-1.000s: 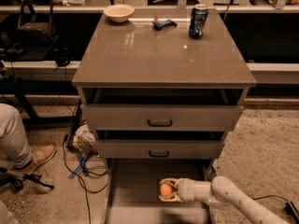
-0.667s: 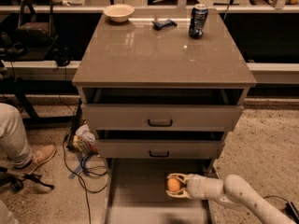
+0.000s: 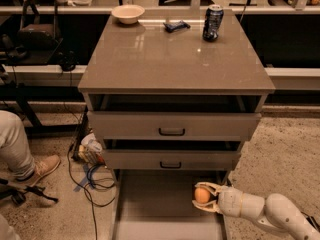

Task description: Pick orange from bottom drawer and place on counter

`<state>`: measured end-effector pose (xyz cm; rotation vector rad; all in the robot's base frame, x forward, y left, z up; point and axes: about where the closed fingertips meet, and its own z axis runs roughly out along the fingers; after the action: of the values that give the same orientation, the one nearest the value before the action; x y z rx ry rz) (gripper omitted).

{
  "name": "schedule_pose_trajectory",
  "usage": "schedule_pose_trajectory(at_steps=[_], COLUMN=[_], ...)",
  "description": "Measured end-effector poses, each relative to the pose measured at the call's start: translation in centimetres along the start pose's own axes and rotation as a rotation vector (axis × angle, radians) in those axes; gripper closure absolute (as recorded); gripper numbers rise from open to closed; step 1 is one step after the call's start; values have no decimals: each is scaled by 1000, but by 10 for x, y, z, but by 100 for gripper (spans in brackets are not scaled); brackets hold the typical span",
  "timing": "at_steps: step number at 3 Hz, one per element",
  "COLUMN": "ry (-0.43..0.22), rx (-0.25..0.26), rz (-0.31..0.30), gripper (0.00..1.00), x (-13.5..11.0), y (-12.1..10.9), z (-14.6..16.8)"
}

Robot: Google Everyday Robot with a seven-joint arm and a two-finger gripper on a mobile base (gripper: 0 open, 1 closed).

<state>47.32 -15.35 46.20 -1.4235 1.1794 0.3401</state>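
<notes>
The orange [image 3: 202, 195] is small and round, held between the fingers of my gripper [image 3: 204, 197] above the right side of the bottom drawer [image 3: 150, 204], which is pulled out toward the camera. My white arm comes in from the lower right. The gripper is shut on the orange and stands below the middle drawer's face. The counter [image 3: 170, 59] is the glossy grey-brown top of the cabinet, well above the gripper.
On the counter's far edge stand a cream bowl [image 3: 128, 13], a small dark object [image 3: 177, 25] and a soda can [image 3: 212, 23]. The two upper drawers [image 3: 172, 131] are slightly open. Cables [image 3: 90, 176] and a person's leg and shoe [image 3: 25, 159] are at the left.
My gripper has risen and moved to the right with the orange in it, from low in the drawer to just below the middle drawer's front.
</notes>
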Motion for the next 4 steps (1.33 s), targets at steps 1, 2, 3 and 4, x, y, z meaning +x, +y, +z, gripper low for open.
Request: schedule_pose_trajectory(at_steps=[1,2,3,4], ry=[0,-48,-92,-113], rx=[0,47,140,217], rz=[0,23,11,-13], gripper=[100,100,100,100], x=[0,-7,-29,-55], y=[0,-14,-56,-101], z=[0,-6,-39,-77])
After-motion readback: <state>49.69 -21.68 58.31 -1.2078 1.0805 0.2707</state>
